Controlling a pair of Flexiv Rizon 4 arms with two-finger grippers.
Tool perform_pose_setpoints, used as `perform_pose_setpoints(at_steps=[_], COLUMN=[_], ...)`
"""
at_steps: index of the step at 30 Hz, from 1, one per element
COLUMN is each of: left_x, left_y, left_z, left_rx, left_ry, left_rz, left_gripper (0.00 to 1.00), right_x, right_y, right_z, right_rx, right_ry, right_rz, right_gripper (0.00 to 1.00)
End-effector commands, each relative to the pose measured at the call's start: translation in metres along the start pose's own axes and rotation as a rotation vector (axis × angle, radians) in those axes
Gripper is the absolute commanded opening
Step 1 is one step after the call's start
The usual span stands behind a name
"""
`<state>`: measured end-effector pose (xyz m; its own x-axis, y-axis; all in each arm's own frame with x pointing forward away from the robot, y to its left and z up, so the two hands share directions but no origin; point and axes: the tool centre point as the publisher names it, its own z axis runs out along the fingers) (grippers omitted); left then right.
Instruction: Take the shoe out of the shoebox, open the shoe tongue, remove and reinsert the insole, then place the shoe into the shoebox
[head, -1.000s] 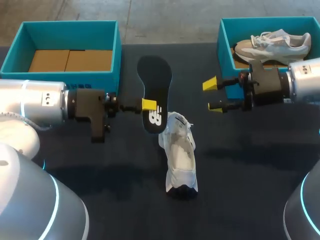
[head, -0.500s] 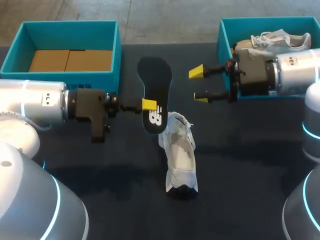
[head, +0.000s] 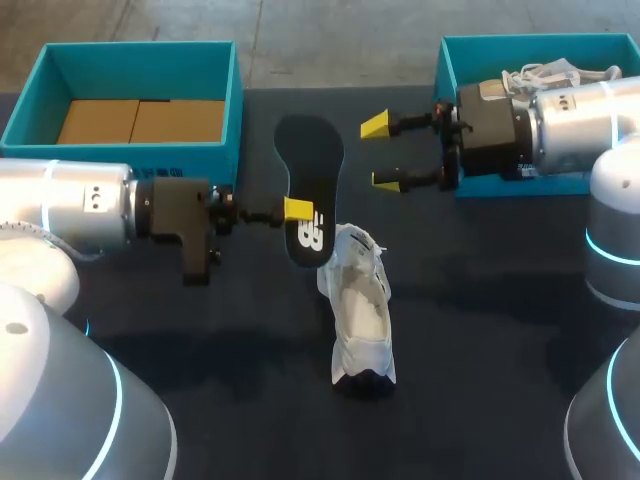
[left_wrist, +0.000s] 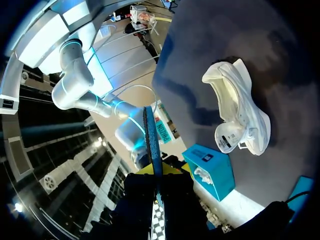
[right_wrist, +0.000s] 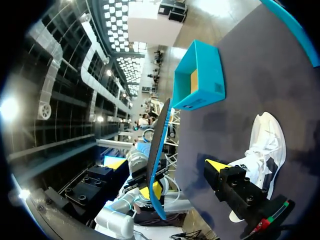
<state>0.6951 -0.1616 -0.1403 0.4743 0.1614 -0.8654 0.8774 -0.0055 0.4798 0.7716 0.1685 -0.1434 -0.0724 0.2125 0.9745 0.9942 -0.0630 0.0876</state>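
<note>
Left pincer (head: 297, 210) was clenched on the insole (head: 308, 175), gripping its left edge near the near end. The left wrist view showed the insole edge-on between the fingers. The insole hung above the counter (head: 480, 330), long axis running near-to-far. Its near end sat just over the far end of the shoe (head: 360, 310).

The shoe lay on the counter just right of centre, on roughly the same near-far line, so reinsertion looked like mostly a tilt and a slide toward the robot.

Right pincer (head: 382, 152) was released and empty. Its fingers pointed left at the insole's far half, near it but not touching, level with the front of the right shoebox (head: 447, 60).

Versus the earlier frames, the right arm had travelled left and slightly away from the robot, closing on the insole. Left arm, insole and shoe hadn't moved.
</note>
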Motion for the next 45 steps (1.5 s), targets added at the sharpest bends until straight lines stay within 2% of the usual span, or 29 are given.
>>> perform_pose_setpoints(at_steps=[1, 10, 16, 22, 34, 35, 36, 37, 39, 43, 45], left_x=[0.0, 0.0, 0.0, 0.0, 0.0, 0.0, 0.0, 0.0, 0.0, 0.0, 0.0], left_y=[-0.001, -0.001, -0.001, -0.001, -0.001, -0.001, -0.001, -0.001, -0.001, -0.001, -0.001], left_z=[0.001, 0.001, 0.001, 0.001, 0.001, 0.001, 0.001, 0.001, 0.001, 0.001, 0.001], left_rx=[-0.003, -0.003, -0.003, -0.003, -0.003, -0.003, -0.003, -0.003, -0.003, -0.003, -0.003], left_ry=[0.0, 0.0, 0.0, 0.0, 0.0, 0.0, 0.0, 0.0, 0.0, 0.0, 0.0], left_rz=[0.003, 0.003, 0.003, 0.003, 0.003, 0.003, 0.003, 0.003, 0.003, 0.003, 0.003], left_gripper=[0.0, 0.0, 0.0, 0.0, 0.0, 0.0, 0.0, 0.0, 0.0, 0.0, 0.0], right_x=[-0.001, -0.001, 0.002, 0.01, 0.011, 0.011, 0.011, 0.011, 0.011, 0.009, 0.008], right_y=[0.004, 0.004, 0.007, 0.01, 0.017, 0.018, 0.018, 0.019, 0.02, 0.022, 0.023], right_z=[0.006, 0.006, 0.013, 0.017, 0.042, 0.042, 0.043, 0.043, 0.044, 0.044, 0.044], right_rx=[0.003, 0.003, -0.097, -0.123, -0.08, -0.079, -0.079, -0.078, -0.078, -0.109, -0.114], right_ry=[0.001, 0.001, -0.001, 0.01, 0.006, 0.006, 0.006, 0.007, 0.002, 0.012, 0.007], right_rz=[0.001, 0.001, 0.022, 0.028, 0.084, 0.087, 0.089, 0.092, 0.097, 0.113, 0.116], right_gripper=[1.0, 1.0, 1.0, 1.0, 1.0, 0.93, 0.76, 0.64, 0.58, 0.6, 0.5])
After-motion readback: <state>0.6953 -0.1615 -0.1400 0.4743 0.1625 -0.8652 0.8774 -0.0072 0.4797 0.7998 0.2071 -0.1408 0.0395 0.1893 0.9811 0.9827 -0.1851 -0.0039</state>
